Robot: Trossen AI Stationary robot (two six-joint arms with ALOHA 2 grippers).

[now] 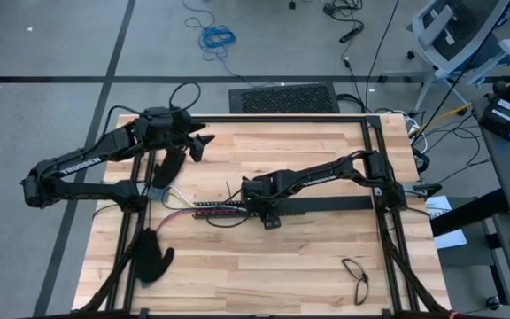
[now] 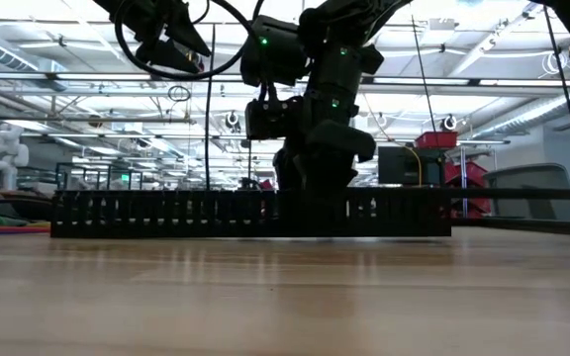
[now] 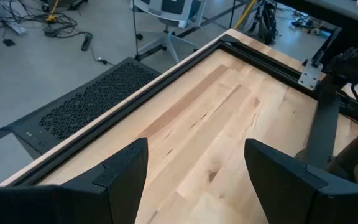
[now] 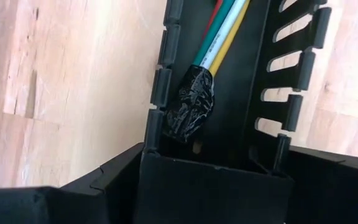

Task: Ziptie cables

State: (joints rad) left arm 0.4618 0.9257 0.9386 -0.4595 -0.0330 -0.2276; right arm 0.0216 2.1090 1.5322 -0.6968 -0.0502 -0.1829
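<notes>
Pale wooden counter [image 1: 264, 257] from above: the right hand [image 1: 267, 217] sits down at the middle over a long black slotted cable duct [image 1: 224, 211], where the red, white and yellow-green cables [image 1: 180, 206] trail out to the left. The left hand [image 1: 204, 146] hangs spread and empty near the far edge. A black glove [image 1: 153, 257] lies front-left.

Low view: the right arm stands planted right at the duct [image 2: 166, 213].

Left wrist: dark fingers [image 3: 126, 177] parted wide over bare wood.

Right wrist: the hand's fingers straddle the duct's slotted walls [image 4: 291, 112], and the cables' black-taped end [image 4: 191, 106] lies inside the channel.
</notes>
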